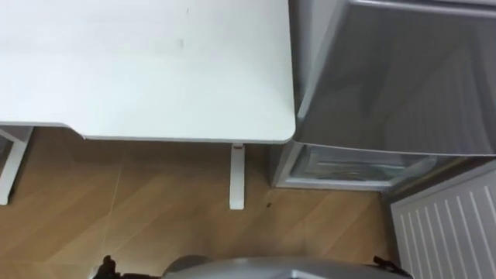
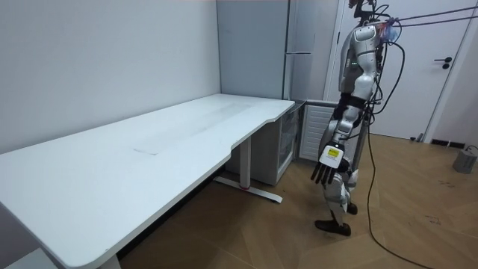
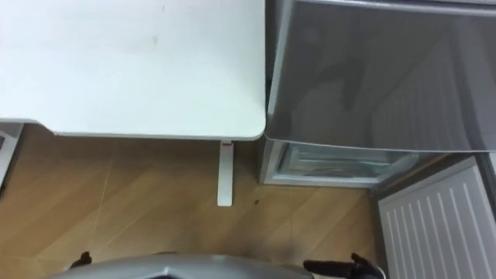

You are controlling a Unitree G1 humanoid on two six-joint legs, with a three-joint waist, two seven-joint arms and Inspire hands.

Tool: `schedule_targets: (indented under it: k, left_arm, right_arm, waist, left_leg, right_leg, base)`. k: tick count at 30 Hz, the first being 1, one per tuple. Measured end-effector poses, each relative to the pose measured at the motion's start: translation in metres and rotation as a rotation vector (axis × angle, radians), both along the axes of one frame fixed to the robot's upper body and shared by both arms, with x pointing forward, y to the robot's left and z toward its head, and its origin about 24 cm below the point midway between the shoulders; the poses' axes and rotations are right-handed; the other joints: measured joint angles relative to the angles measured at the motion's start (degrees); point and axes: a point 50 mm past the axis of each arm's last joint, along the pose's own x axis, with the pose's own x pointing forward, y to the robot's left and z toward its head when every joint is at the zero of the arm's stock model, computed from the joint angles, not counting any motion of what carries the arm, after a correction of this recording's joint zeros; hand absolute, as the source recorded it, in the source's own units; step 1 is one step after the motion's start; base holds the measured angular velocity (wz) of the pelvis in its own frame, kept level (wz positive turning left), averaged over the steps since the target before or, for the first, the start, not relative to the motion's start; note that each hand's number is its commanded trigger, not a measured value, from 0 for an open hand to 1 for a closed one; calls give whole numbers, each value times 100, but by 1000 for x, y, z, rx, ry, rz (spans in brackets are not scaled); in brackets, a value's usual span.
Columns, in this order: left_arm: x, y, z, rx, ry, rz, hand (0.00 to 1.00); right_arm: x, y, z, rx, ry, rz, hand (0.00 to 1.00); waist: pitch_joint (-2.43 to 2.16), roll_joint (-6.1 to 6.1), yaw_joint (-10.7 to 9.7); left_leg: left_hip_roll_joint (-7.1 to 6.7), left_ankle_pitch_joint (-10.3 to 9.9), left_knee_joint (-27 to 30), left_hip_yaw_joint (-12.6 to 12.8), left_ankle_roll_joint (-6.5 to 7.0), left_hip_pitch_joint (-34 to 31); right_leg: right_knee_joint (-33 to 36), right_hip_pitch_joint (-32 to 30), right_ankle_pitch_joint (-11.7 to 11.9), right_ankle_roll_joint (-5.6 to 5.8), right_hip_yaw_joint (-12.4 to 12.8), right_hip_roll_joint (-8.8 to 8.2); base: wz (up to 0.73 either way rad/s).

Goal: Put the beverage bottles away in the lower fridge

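Left hand [image 2: 326,173] hangs near lower fridge [image 1: 341,167], fingers slack, holding nothing; drinks likely light, rigid, slick, so grip mid-body, not the cap.

We look down on the white counter [image 1: 147,70] beside the grey fridge [image 1: 403,77]; its lower compartment [image 1: 345,169] stands open above the wooden floor [image 1: 155,217].

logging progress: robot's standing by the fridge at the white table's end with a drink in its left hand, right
Not quite: the left hand holds no drink; the room view shows it hanging at the robot's side, fingers straight. The rest is right: it stands by the fridge at the end of the white table.
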Motion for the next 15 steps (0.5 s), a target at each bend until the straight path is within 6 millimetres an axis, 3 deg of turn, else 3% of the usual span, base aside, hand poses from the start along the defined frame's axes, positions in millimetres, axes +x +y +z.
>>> schedule_targets:
  k: [7,9,10,15]
  left_arm:
    - [-14,4,0,36,80,-19,0]
    - [-21,3,0,39,105,-16,0]
    - [-23,3,-1,38,121,-17,0]
    - [-38,0,-3,5,188,34,0]
  right_arm:
    - [-23,-3,-1,-12,73,-97,0]
    - [-26,-5,-1,-11,85,-126,0]
    - [-30,-6,0,-12,93,-143,0]
    - [-45,-9,0,-24,158,-162,0]
  waist:
    - [-1,17,-124]
    - [-25,44,-164]
    - [-7,23,-174]
    - [-36,77,-287]
  left_leg:
    - [-3,1,-39,-38,6,132]
    - [-3,0,-48,-39,7,180]
    - [-2,5,-49,-40,15,191]
    - [3,36,-51,-40,16,260]
  right_leg:
    - [3,183,47,10,15,6]
    - [9,217,48,10,29,7]
    - [13,224,55,3,36,9]
    - [16,282,75,-11,45,17]
  base:
    - [0]
    - [-2]
    - [-4]
    - [0]
